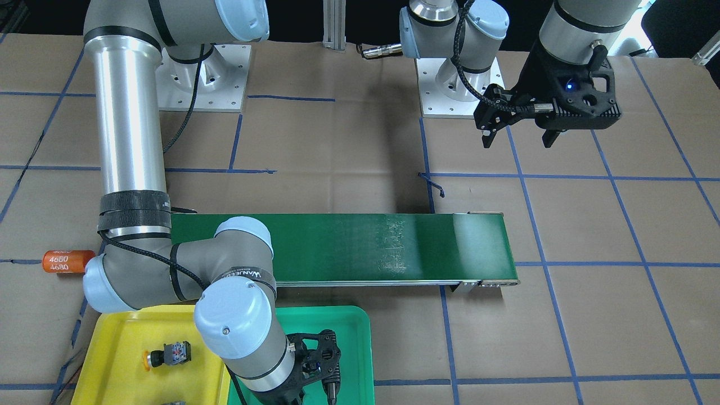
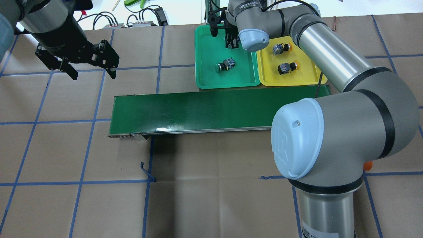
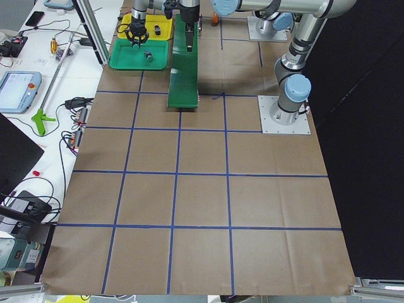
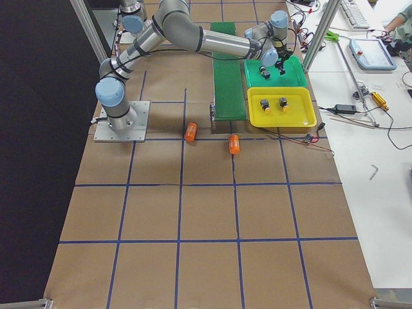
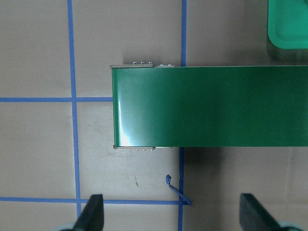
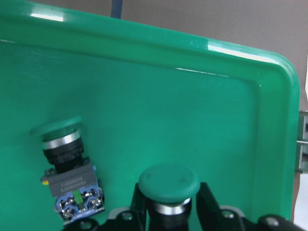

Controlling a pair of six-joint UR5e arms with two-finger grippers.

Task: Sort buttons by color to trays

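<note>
My right gripper [image 2: 228,41] is over the far part of the green tray [image 2: 205,82], letting go of a green-capped button [image 6: 168,185] that is upright just above the tray floor. A second green-capped button [image 2: 224,65] lies on its side in the same tray, and also shows in the right wrist view [image 6: 67,163]. Two yellow-capped buttons [image 2: 281,48] [image 2: 287,67] lie in the yellow tray [image 2: 297,79] beside it. My left gripper [image 2: 91,71] is open and empty, high over bare table past the conveyor's left end.
The long dark-green conveyor belt [image 2: 198,112] runs across the middle with nothing on it, right against the trays. Orange cylinders marked 4680 [image 4: 190,132] [image 4: 234,143] lie on the table near its right end. My right arm's elbow [image 2: 297,138] hangs over the belt.
</note>
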